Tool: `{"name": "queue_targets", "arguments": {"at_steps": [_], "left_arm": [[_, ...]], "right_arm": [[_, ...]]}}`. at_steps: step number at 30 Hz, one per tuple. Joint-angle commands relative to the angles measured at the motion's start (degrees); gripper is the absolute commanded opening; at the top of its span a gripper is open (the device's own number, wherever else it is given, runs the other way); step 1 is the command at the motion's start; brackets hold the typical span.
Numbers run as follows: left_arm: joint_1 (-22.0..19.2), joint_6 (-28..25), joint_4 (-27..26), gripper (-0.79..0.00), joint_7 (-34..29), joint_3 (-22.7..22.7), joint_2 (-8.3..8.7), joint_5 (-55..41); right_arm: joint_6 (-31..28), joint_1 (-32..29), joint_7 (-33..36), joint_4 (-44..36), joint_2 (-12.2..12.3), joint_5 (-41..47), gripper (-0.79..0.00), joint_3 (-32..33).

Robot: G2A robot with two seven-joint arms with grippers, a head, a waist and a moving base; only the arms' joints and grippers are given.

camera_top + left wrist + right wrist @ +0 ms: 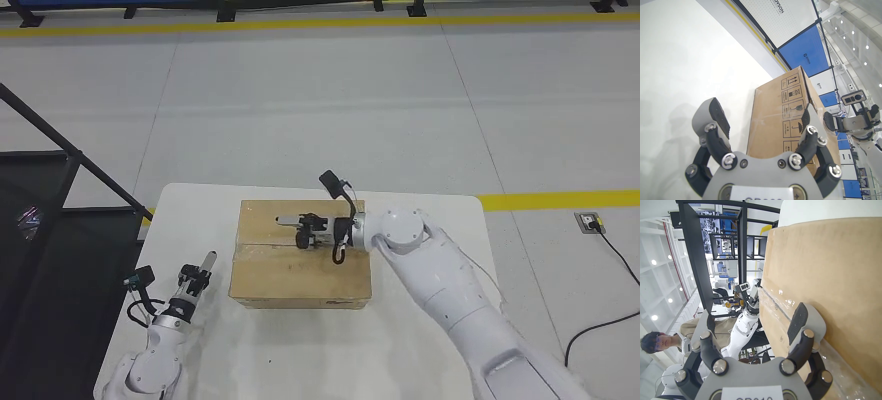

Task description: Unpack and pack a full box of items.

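Sitting closed at frame center on table (280, 350): box (303, 270), top seam taped. Right gripper (300, 228) over box top, fingers spread, empty, one pad (797, 323) against lid beside seam. Left gripper (200, 268) lower left of frame, near box side, not touching, spread, empty.

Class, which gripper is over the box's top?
The right gripper, above the box's taped seam; the left gripper is beside the box, over the table.
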Motion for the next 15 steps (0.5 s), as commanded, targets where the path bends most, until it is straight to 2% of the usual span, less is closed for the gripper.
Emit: {"name": "queue_targets", "arguments": {"at_steps": [1,7,15], "left_arm": [[0.0,0.04,0.02,0.0,-0.01,0.01,0.01,-0.01],[-0.15,0.27,0.09,0.0,-0.2,0.13,0.03,0.02],[-0.4,0.5,0.15,0.0,-0.13,0.59,0.02,0.5]], "right_arm": [[1.67,-1.63,0.11,-3.12,1.12,-1.34,0.0,1.49],[7.89,-7.38,-2.36,-12.69,4.34,-7.24,0.0,6.28],[13.6,-14.07,-5.77,-22.88,7.31,-12.33,0.0,12.52]]}}
